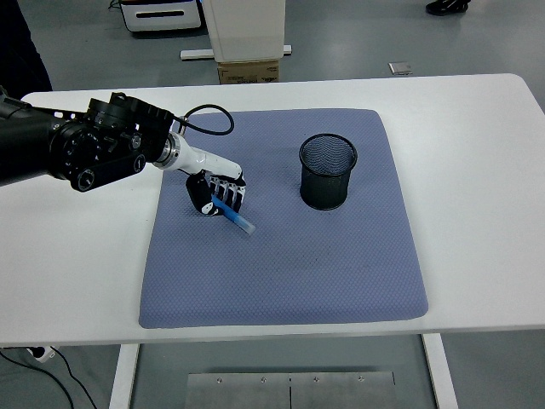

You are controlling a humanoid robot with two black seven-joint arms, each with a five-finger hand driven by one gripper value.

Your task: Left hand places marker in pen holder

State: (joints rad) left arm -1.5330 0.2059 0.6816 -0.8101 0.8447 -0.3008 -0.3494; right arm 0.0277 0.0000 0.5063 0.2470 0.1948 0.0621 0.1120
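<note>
On the left half of the desk, I have the left hand (215, 192) positioned over the blue mat (341, 273), toward the mat's left edge and nearer the desk's far edge than its near edge. Its fingers are curled around the marker (233, 219), which I read as a firm grasp, though the contact on the palm side is hidden from me.

Marker position: the blue barrel protrudes from below the fingers. Its long axis slants toward the desk's near-right corner, with the free tip low over the mat. I cannot tell whether the tip touches the fabric.

Target position: the pen holder (327, 173), a black mesh cup, stands upright on the mat's right half, toward the far-right corner. It lies well apart from the hand, directly toward the desk's right edge. Its opening faces up and appears unobstructed.

Governing relation: the marker lies nearly flat, whereas the holder opens vertically. I judge that the next move requires lifting the hand, carrying it rightward above the rim, and tipping the barrel upright before release.

The right arm is out of view; the left hand is the only one available.
</note>
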